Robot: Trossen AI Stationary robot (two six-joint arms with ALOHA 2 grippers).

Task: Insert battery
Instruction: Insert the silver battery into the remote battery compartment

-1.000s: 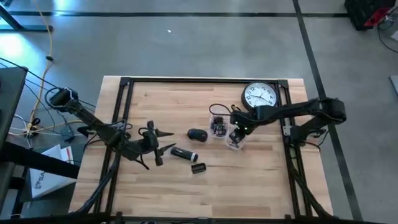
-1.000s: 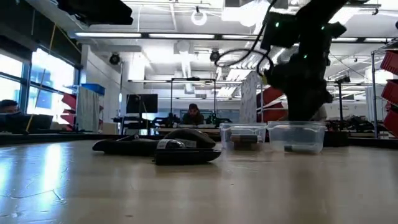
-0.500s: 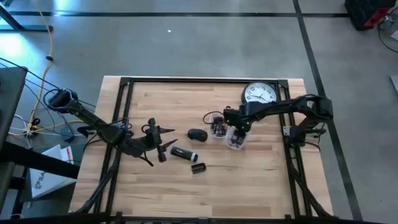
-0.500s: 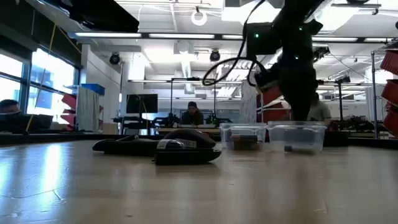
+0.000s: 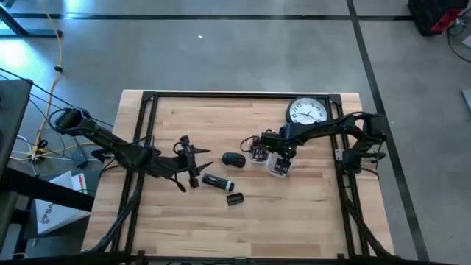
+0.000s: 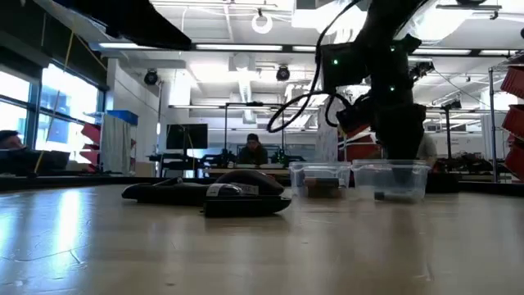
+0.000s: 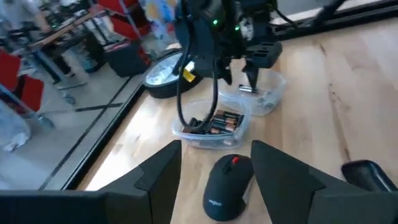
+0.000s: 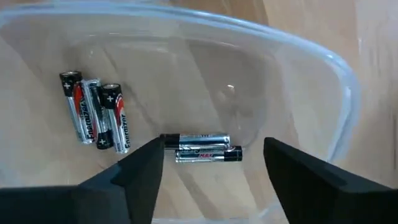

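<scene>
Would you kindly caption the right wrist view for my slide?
Right end effector, open, poised above a clear plastic container holding loose batteries.

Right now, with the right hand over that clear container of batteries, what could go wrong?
The right hand, open, hovers over two silver batteries lying side by side, so it might pinch both. The clear plastic container looks light and could slide or tip. The left hand, open, waits by the black computer mouse.
</scene>
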